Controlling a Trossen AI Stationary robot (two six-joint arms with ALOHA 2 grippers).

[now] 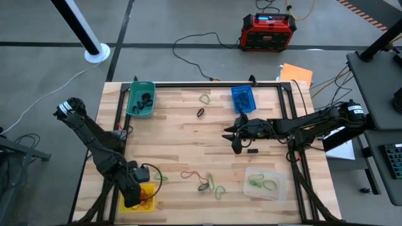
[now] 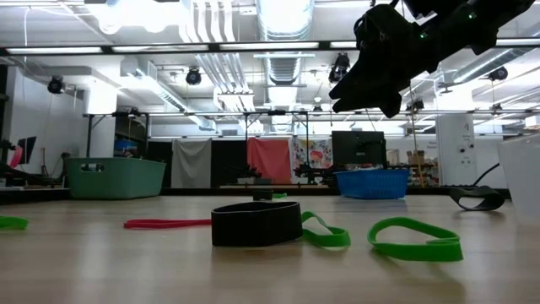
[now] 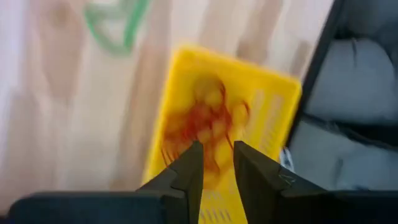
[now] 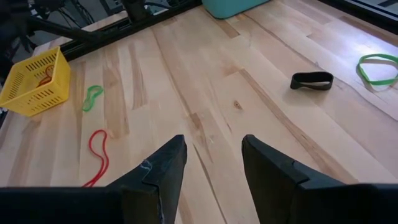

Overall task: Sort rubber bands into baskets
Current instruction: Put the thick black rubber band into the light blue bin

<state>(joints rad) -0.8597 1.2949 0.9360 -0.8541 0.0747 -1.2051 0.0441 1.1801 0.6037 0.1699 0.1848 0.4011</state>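
The counter (image 1: pixel 188 147) held a basket near each corner, which I took to mean one colour of band apiece: teal basket (image 1: pixel 141 98) with black ones, blue basket (image 1: pixel 243 98), clear basket (image 1: pixel 264 182) with green ones, and yellow basket (image 1: pixel 139 199) with red-orange ones. The left tool (image 3: pixel 211 163) hung right over the yellow basket, fingers a narrow gap apart and nothing between them, likely for a drop. The right tool (image 1: pixel 233 133) hovered beside the blue basket, partly open and empty. Loose bands lay between the yellow and clear baskets: a red band (image 1: pixel 190 175) stretched lengthwise toward the clear basket, a black band (image 2: pixel 256 223) standing on edge.
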